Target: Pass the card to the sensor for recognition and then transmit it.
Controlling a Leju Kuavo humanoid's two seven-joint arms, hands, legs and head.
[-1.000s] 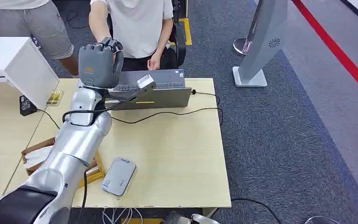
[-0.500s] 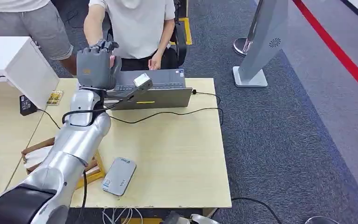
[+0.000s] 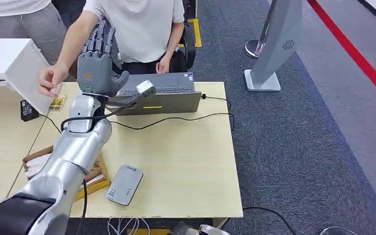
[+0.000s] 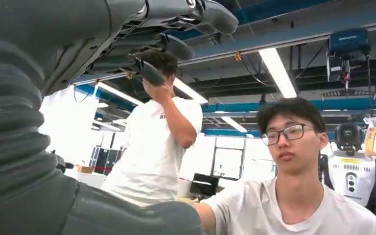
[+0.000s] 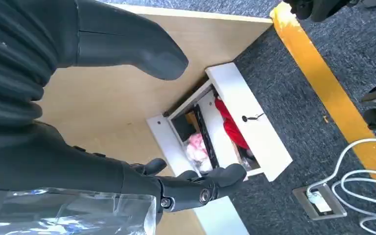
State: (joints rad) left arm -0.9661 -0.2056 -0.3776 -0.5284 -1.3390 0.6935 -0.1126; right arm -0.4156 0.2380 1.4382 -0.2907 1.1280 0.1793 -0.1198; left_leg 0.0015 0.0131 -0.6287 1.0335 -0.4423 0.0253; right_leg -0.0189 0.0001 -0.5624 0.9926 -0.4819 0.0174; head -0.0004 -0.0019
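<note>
Now the left robot hand (image 3: 97, 68) is raised, spread wide, holding nothing.

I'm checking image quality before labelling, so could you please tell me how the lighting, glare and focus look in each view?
Head view: even light, soft shadows, sharp table. Left wrist view: backlit, ceiling light strips glare, the left hand dark and blurred up close. Right wrist view: right hand dark and soft, white drawer box bright and clear.

Robot lab: desk (image 3: 186, 161), laptop (image 3: 164, 95), another humanoid (image 4: 351, 169)
</note>
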